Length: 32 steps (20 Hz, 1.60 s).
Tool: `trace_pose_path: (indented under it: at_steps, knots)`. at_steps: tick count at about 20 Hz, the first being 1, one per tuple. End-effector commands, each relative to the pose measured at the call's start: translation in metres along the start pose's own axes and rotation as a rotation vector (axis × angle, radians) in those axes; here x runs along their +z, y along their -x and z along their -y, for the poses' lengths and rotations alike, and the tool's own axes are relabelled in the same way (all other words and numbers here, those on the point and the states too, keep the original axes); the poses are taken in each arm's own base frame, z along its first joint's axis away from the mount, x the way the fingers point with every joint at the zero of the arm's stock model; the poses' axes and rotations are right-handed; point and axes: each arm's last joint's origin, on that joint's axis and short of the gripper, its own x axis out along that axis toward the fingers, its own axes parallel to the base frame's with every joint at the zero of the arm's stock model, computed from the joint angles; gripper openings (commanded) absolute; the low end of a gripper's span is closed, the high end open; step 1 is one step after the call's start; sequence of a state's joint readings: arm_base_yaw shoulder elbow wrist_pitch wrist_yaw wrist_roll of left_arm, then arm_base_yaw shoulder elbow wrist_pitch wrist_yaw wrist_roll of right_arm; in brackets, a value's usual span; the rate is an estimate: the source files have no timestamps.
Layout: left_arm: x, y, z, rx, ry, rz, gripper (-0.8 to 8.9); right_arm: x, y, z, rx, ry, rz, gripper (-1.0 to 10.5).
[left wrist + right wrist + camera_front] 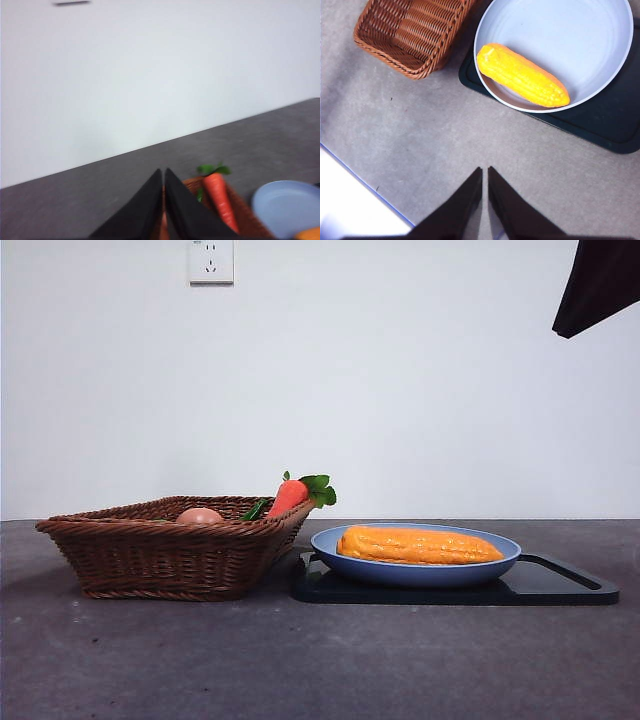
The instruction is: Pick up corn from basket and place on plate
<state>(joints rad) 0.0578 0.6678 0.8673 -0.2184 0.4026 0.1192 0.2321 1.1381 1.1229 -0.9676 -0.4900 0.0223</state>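
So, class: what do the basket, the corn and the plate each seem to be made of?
The basket looks like brown woven wicker, since interlaced strands show along its sides. The corn seems to be moulded plastic or foam, with uniform yellow-orange ribbed kernels. The plate appears matte blue, smooth and without glare, so plastic or ceramic; I cannot tell which.

Plain black tapered tool [485, 172] jaws

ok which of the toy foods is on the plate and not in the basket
The corn: the long yellow-orange cob lying flat in the blue plate. The carrot and the small peach-coloured item are in the basket.
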Motion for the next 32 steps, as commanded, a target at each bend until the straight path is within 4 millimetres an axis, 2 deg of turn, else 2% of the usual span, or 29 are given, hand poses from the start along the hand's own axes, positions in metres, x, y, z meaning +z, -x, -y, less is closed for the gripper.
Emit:
trace_pose_path:
  at_steps: [1,7,10,13,24,32]
  knots:
    - [-0.034,0.006,0.003,0.098,0.038,-0.006,0.07,0.003,-0.001,0.0,0.0,0.015,0.004,0.0]
    - [-0.121,0.027,0.017,0.27,0.077,-0.035,0.07,0.003,-0.001,0.0,0.0,0.015,0.004,0.0]
    - [-0.154,0.032,0.021,0.329,0.121,-0.053,0.07,0.003,-0.001,0.0,0.0,0.015,0.004,0.0]
    - [-0.177,0.036,0.025,0.33,0.137,-0.055,0.07,0.003,-0.001,0.0,0.0,0.015,0.004,0.0]
    - [-0.221,0.036,0.031,0.328,0.201,-0.14,0.07,0.004,-0.001,0.0,0.0,0.022,0.017,0.0]
    - [-0.224,0.036,0.031,0.328,0.228,-0.165,0.08,0.012,0.0,0.0,0.001,0.061,0.09,0.0]
